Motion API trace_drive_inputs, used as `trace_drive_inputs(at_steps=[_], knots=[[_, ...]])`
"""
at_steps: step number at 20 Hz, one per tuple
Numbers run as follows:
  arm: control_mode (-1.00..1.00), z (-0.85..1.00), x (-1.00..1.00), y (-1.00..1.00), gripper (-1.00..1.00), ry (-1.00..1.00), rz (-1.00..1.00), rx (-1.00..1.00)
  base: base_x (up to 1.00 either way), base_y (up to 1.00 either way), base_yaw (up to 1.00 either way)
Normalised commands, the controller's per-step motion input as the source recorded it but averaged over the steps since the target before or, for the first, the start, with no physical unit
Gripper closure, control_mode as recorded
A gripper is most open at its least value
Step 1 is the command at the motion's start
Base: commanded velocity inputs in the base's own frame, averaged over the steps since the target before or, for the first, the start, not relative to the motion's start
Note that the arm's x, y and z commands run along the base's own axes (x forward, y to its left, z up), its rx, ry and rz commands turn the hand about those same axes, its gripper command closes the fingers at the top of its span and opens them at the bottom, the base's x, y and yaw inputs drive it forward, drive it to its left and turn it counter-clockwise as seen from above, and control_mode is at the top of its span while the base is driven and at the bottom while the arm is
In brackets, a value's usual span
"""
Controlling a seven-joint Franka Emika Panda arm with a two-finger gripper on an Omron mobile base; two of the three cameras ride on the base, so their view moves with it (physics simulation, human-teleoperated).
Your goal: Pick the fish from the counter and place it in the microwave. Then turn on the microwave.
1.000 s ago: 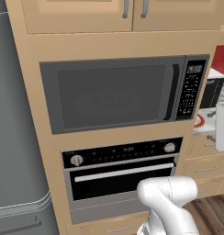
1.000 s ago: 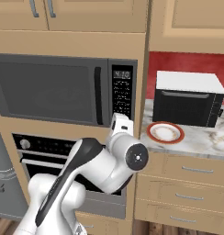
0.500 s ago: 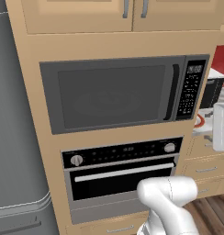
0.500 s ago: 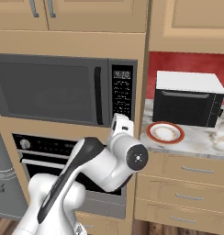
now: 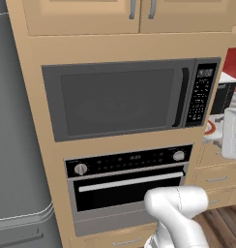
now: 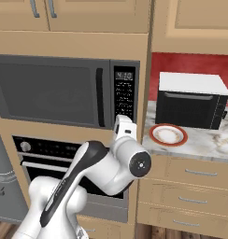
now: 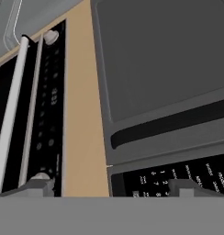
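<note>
Microwave (image 5: 120, 99) built into the light wood cabinet column, door shut, black vertical door handle (image 5: 178, 97) just left of the black button panel (image 5: 201, 94). Below it sits the black oven (image 5: 127, 181) with round knobs and a silver bar. Hand (image 7: 111, 188) seen in the hand view, rolled sideways: two dark fingertips (image 7: 36, 187) stand wide apart at the bottom edge, nothing between them, hand empty and spread about as far as it goes. That view looks close-up at the microwave front, with the door handle running across as a dark band and the button panel right above the right-hand fingertip; the oven's control strip and silver bar lie along the left side, a strip of wood between the two appliances. In the right base view the white arm (image 6: 88, 172) bends up in front of the oven, its wrist raised near the lower corner of the microwave's button panel; in the left base view the hand end shows at the far right edge, beside the cabinet column. Worktop (image 6: 200, 140) lies to the right of the column, pale marbled, over wooden drawers. On it a red-rimmed white plate (image 6: 168, 134) sits in front of a small black-and-white countertop oven (image 6: 190, 100). Fish: cannot make it out on the worktop or plate at this size. Plate is well to the right of the hand, apart from it.
</note>
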Motion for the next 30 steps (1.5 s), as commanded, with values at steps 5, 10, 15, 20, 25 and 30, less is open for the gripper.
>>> trace_drive_inputs(at_steps=[5, 10, 15, 20, 25, 30], knots=[[-1.00, 0.00, 0.00, -0.07, -1.00, -0.04, 0.00, 0.00, 0.00, 0.00, 0.00], [-1.00, -0.05, 0.08, 0.02, -1.00, 0.00, 0.00, 0.00, 0.00, 0.00, 0.00], [-1.00, -0.14, 0.22, 0.11, -1.00, 0.02, 0.00, 0.00, 0.00, 0.00, 0.00], [-1.00, -0.15, 0.23, 0.11, -1.00, 0.01, 0.00, 0.00, 0.00, 0.00, 0.00], [-1.00, -0.08, 0.14, -0.01, -1.00, 0.00, 0.00, 0.00, 0.00, 0.00, 0.00], [-1.00, -0.05, 0.06, -0.07, -1.00, 0.00, 0.00, 0.00, 0.00, 0.00, 0.00]])
